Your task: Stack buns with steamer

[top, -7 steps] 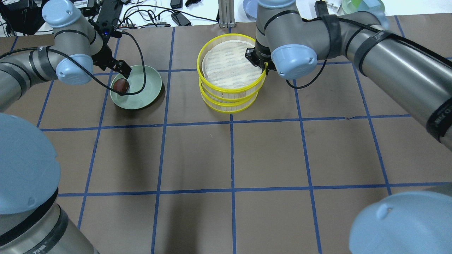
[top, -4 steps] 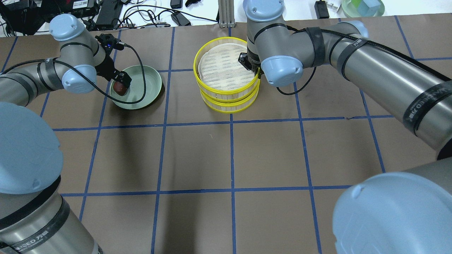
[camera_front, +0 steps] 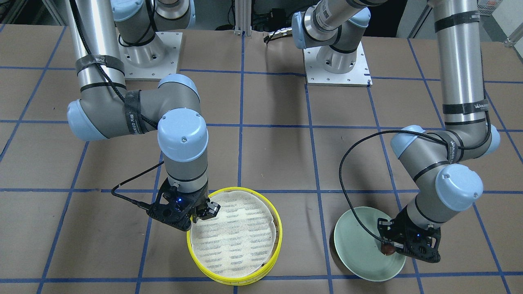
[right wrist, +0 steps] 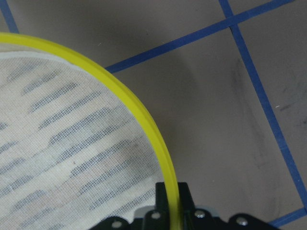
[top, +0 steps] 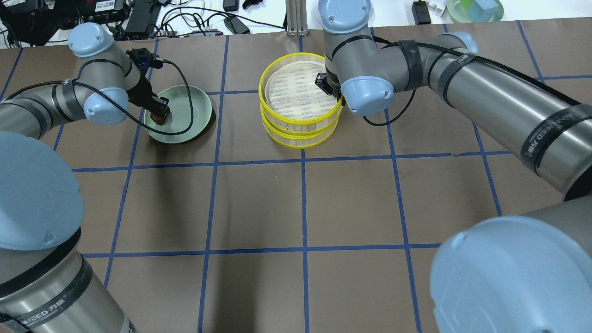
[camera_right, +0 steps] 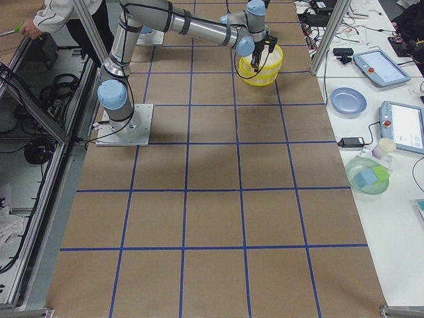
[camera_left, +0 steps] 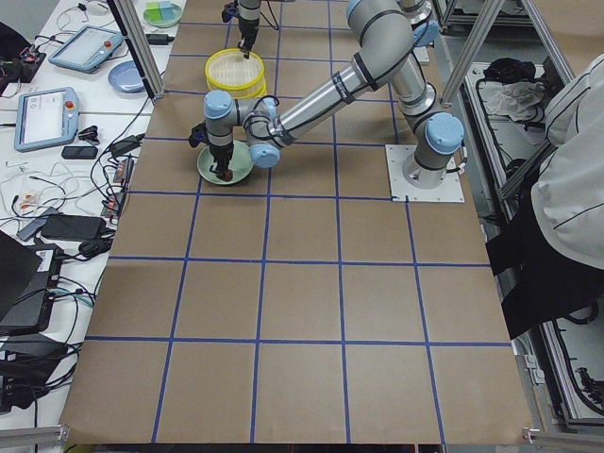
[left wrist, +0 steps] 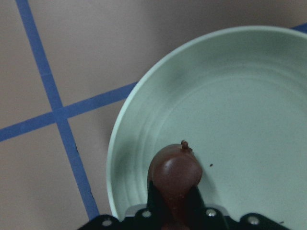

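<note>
Brown bun (left wrist: 175,173) now clamped in left pincer (top: 160,112).

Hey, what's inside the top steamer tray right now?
Only a white cloth liner shows inside the top steamer tray, its rim pinched by the right gripper; no bun. The liner hides the trays below. The brown bun is in the left gripper, over the plate.

yellow steamer (top: 300,121); reddish-brown bun (left wrist: 174,175); pale-green plate (top: 194,108)

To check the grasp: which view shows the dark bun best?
Left wrist view: the dark bun sits large between the jaws. Overhead and front views show a small reddish bit; the others, nothing clear.
</note>
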Controlling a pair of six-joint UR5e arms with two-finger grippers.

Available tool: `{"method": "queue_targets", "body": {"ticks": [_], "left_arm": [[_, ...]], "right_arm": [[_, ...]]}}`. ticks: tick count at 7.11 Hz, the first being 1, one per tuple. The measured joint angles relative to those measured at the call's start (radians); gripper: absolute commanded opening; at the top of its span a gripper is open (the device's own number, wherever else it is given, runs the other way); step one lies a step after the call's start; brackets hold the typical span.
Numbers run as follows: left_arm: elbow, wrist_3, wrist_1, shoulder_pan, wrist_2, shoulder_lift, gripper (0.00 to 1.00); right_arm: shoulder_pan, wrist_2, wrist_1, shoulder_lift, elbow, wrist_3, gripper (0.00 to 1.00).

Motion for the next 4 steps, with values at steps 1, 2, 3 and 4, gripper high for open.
{"method": "queue_targets", "body": {"ticks": [1, 2, 3, 4], "left_arm": [[0.005, -0.083, -0.004, -0.006, -0.001, 0.017, 0.00], [0.008, -0.175, -0.014, -0.023, -0.001, 0.044, 0.00], [0.013, -0.263, -0.031, -0.049, -0.002, 0.077, 0.00], [0.024, -0.354, -0.052, -0.082, -0.006, 0.110, 0.00]], "right_arm": [[0.000, 0.000, -0.001, 0.000, 0.003, 0.003, 0.39], [0.000, 0.002, -0.001, 0.000, 0.006, 0.009, 0.39], [0.002, 0.005, -0.002, -0.002, 0.008, 0.015, 0.39], [0.003, 0.007, -0.002, -0.002, 0.010, 0.022, 0.39]]}}
